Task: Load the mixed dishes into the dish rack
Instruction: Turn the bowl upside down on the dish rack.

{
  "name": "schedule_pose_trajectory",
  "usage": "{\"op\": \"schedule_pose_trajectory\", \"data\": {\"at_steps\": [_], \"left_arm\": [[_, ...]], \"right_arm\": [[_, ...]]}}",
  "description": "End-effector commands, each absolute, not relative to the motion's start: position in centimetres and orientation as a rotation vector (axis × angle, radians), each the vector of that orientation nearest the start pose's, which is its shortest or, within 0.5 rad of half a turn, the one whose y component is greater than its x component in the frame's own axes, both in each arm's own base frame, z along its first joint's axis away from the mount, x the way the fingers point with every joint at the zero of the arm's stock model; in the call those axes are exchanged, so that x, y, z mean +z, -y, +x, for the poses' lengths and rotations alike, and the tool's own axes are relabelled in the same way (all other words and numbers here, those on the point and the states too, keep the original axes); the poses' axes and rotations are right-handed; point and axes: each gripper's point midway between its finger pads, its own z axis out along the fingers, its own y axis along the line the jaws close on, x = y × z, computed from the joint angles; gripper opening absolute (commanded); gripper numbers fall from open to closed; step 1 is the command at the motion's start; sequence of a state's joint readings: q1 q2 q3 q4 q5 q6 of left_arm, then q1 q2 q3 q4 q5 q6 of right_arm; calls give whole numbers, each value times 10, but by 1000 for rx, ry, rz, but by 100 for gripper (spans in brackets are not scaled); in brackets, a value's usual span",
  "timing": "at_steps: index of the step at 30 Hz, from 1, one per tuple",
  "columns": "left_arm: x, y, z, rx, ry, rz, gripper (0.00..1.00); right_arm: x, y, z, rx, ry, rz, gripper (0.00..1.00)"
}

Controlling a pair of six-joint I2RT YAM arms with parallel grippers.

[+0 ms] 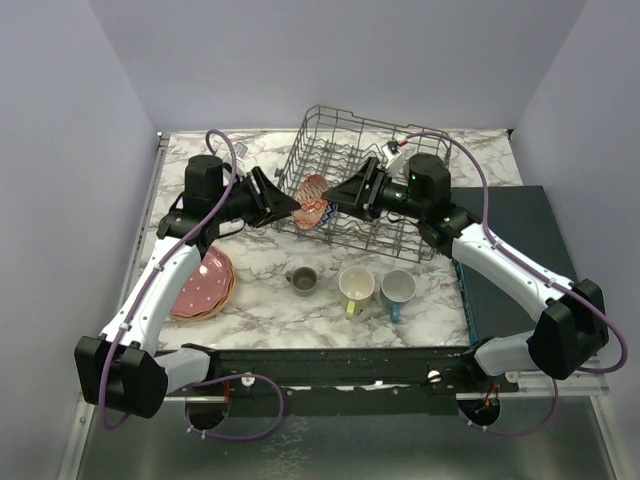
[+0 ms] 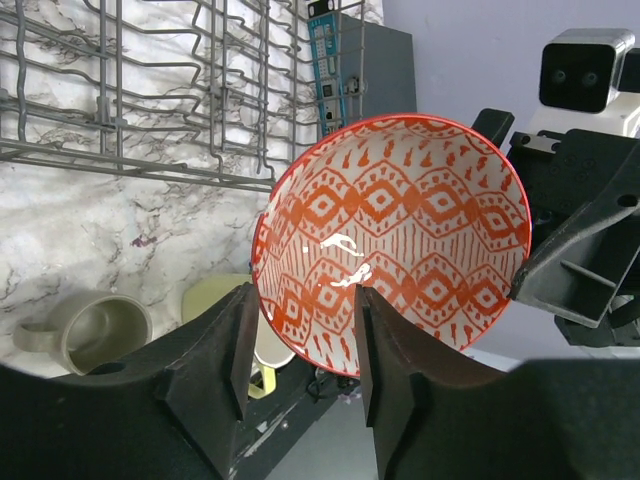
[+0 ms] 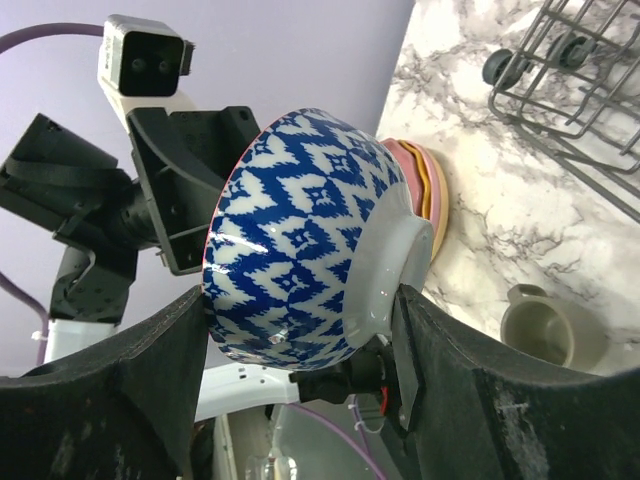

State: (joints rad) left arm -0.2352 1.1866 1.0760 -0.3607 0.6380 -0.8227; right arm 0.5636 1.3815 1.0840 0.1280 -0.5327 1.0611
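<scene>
Bowl: the blue-and-white patterned ceramic bowl, orange-red diamonds on white inside, hangs in the air tipped on its side. It is just off the near-left corner of the rack, between the 2 grippers. Its open mouth faces left and its white foot faces right.

Right pincer: the right gripper is clamped on the bowl. 1 black finger presses the patterned wall near the rim, and the other presses against the foot.

Left pincer: the left gripper has its jaws apart. The 2 fingers stand either side of the bowl's lower rim, with a gap far wider than the rim. Whether either one touches the bowl I cannot tell.

Rack: the grey metal wire dish rack sits at the far middle of the white-and-grey marbled table, set at a slight angle to the table's edges.

Mugs: 3 stand upright in a row near of the rack, each apart from the next. The grey-beige mug is on the left, the pale yellow mug in the middle and the blue mug on the right.

Plates: 1 stack lies at the left of the table beside the left forearm, with the pink plate on top of the scalloped orange-yellow plate.

Box: the dark flat rectangular box lies along the right side, under the right arm.
</scene>
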Motion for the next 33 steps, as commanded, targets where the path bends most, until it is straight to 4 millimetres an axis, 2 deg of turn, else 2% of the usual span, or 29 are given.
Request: {"op": "schedule_pose_trajectory", "data": {"at_steps": [1,10,25,33], "left_arm": [[284,198,294,-1234,-2153,-171,51],[282,192,293,-1179,-2165,-146,54],[257,185,274,-1126,-2228,-105,54],[241,182,261,-1124,-2255,-94,54]], "right_arm": [[335,-317,301,1494,-1941,11,45],[334,-299,312,1304,-1975,-31,45],[358,-253,338,886,-1980,-138,44],[354,-233,352,669,-2035,-191,43]]}}
